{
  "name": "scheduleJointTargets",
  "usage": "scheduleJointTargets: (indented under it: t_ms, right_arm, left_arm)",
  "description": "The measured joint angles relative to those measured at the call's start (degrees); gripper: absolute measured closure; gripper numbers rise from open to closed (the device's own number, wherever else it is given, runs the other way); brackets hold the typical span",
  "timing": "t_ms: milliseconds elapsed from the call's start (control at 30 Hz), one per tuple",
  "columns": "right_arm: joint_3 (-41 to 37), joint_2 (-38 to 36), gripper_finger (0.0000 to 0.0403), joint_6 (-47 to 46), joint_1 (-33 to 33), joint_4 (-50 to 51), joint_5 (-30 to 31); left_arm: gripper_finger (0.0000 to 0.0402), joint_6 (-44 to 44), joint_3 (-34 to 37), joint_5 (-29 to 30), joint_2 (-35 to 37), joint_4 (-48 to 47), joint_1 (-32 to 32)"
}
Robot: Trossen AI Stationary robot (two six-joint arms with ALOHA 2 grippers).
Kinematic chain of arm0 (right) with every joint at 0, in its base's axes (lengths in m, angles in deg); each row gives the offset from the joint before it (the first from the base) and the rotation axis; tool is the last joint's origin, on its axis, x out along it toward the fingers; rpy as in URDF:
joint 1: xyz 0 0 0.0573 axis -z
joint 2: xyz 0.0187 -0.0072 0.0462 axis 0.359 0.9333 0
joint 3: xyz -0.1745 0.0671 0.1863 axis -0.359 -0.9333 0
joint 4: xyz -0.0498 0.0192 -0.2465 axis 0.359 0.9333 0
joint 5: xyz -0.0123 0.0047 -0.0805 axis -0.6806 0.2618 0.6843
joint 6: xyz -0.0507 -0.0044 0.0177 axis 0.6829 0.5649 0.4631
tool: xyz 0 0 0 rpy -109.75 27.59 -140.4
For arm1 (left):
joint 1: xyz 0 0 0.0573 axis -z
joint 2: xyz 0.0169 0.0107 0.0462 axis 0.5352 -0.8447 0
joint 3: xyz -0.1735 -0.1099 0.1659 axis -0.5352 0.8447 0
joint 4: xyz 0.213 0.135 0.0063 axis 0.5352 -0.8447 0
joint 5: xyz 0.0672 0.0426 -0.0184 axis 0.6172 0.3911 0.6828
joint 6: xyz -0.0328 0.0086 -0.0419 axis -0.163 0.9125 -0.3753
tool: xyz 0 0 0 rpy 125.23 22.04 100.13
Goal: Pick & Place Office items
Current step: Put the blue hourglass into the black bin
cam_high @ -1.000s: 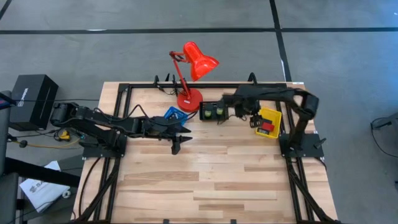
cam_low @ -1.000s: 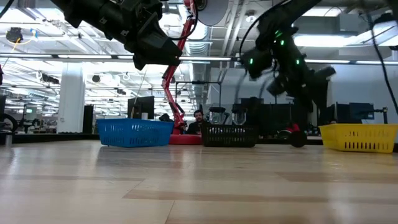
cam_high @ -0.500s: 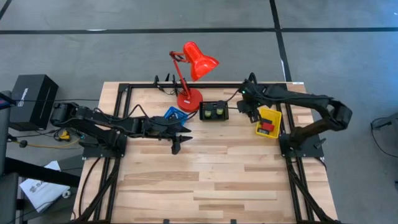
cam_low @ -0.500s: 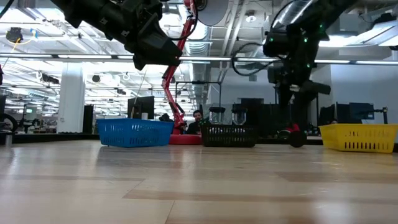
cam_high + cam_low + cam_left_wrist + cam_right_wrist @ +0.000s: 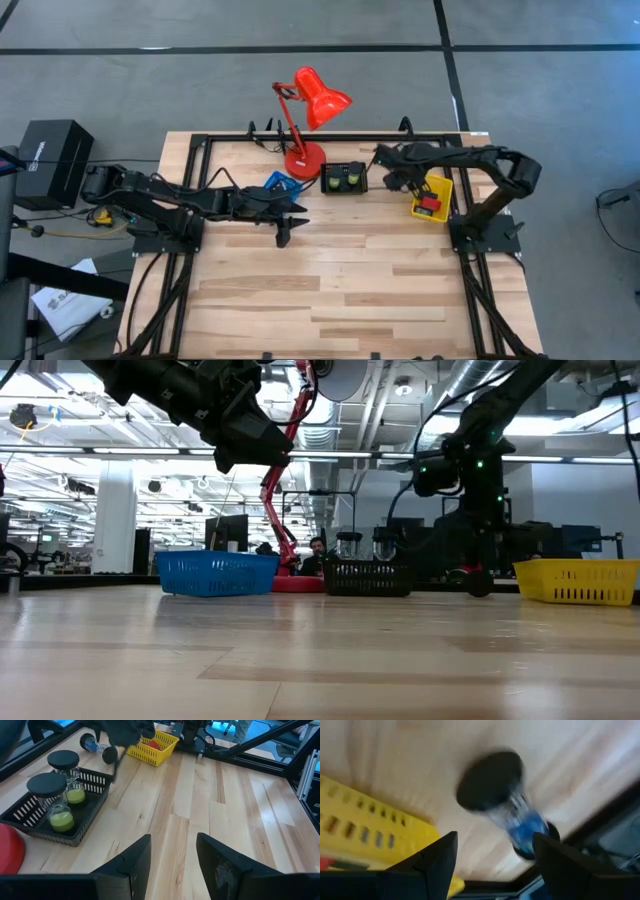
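Two arms were over the table, but only one was busy. The right gripper (image 5: 392,181) hung near the back edge, between the black bin (image 5: 344,179) and the yellow bin (image 5: 437,185), fingers spread wide and holding nothing. Straight ahead of it, in its own wrist view, lay a sand timer (image 5: 505,802) on its side on the bare wood: dark end caps, clear glass, blue sand, just beside the yellow bin's wall (image 5: 365,820). From the left wrist view the same timer (image 5: 96,747) showed lying by the table's far rail, close to the yellow bin (image 5: 150,751).

By my reckoning that was the step in hand: lining up on the blue timer for a pick. The black bin already held two timers with green sand (image 5: 64,820), standing upright, and something red (image 5: 430,205) lay in the yellow bin.

The left gripper (image 5: 284,237) waited out over the middle of the table, its fingers (image 5: 134,862) part-open and empty, just beside the blue bin (image 5: 278,185). The red desk lamp (image 5: 305,115) stood behind.

Next, I'd guess, the right gripper needed to come down square across the timer's glass waist, since a round thing lying flat could roll off toward the rail if nudged off-centre.
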Motion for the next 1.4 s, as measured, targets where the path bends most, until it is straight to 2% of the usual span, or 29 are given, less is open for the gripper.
scheduleJointTargets:
  t_ms: [200, 433, 733, 900, 1067, 1233, 1400]
  right_arm:
    - [0.04, 1.89, 0.0154, 0.28, -2.67, -1.14, 2.54]
    - [0.07, 1.87, 0.0154, 1.08, -3.67, -3.39, -2.13]
    - [0.07, 1.87, 0.0154, 12.62, -1.79, -5.00, -3.79]
    - [0.07, 1.87, 0.0154, 14.24, -0.38, -4.87, -4.34]
    - [0.07, 1.87, 0.0154, 18.12, -0.04, -5.34, -10.44]
    - [0.07, 1.87, 0.0154, 18.71, 0.00, -8.21, -11.59]
    - [0.00, 3.01, 0.0154, 20.49, 0.79, -6.45, -12.50]
  left_arm:
    - [0.0248, -0.03, 0.00, -0.02, 0.00, 0.00, -0.09]
    - [0.0248, -0.03, 0.00, -0.22, 0.00, -0.02, -0.09]
    - [0.0248, -0.03, 0.00, -0.20, 0.00, -0.02, -0.09]
    - [0.0248, -0.03, 0.00, -0.17, 0.00, 0.00, -0.09]
    - [0.0248, 0.09, 0.00, -0.13, 0.00, 0.03, -0.09]
    - [0.0248, 0.45, 0.00, 0.07, 0.00, 0.37, -0.09]
    - [0.0248, 0.49, 0.00, 0.06, 0.00, 0.43, -0.09]
